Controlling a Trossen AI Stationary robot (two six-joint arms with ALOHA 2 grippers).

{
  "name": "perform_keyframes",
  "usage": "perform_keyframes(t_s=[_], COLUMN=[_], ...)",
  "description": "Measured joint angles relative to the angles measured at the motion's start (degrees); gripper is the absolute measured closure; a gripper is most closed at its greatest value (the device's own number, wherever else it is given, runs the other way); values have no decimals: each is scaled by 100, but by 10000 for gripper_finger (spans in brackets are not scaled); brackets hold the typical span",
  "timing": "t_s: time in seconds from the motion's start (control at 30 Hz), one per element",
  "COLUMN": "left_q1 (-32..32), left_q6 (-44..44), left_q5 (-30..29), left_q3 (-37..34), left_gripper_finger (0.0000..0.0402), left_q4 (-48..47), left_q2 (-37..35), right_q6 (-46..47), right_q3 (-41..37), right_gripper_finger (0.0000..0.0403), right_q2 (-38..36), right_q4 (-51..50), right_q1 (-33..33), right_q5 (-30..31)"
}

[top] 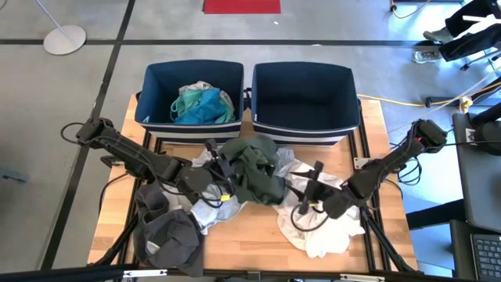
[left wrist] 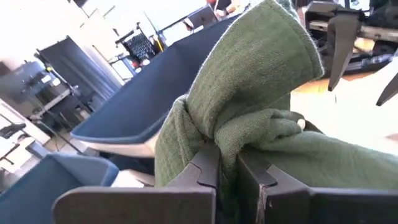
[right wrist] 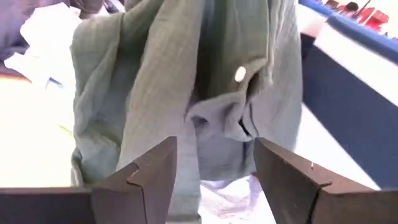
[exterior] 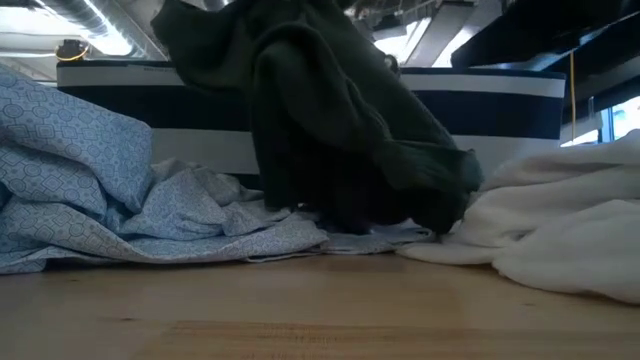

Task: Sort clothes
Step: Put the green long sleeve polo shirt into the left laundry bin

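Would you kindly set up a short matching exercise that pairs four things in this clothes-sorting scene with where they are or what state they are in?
Things:
1. dark green woven shirt
2. turquoise crumpled garment
3. dark grey cloth garment
4. right-hand navy fabric bin

Places or states:
A. lying inside the left-hand navy fabric bin
B. holding no clothes
C. pinched in the shut jaws of the left gripper
D. on the wooden table at its near left corner

Pairs: 1-C, 2-A, 3-D, 4-B
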Motion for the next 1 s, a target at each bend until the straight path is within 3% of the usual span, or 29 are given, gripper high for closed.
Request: perform_keyframes(t_s=[0.23, 0.53, 1.0], left_q1=[-50, -53, 317], left_q6=[1403, 3200, 3879], left_q5=[-12, -459, -413], left_q3=[0, 0, 0], left_gripper_finger=[391, 386, 385], left_q4=[1297, 2658, 2974], left_q2=[0, -276, -1933], right_q6=[480, 565, 580], right_q3=[-9, -9, -9], right_gripper_finger=[189, 189, 189], right_q2=[99, 126, 466], right_q4=[-520, -549, -497], right_q1=[61, 61, -24], right_q5=[253, 313, 412])
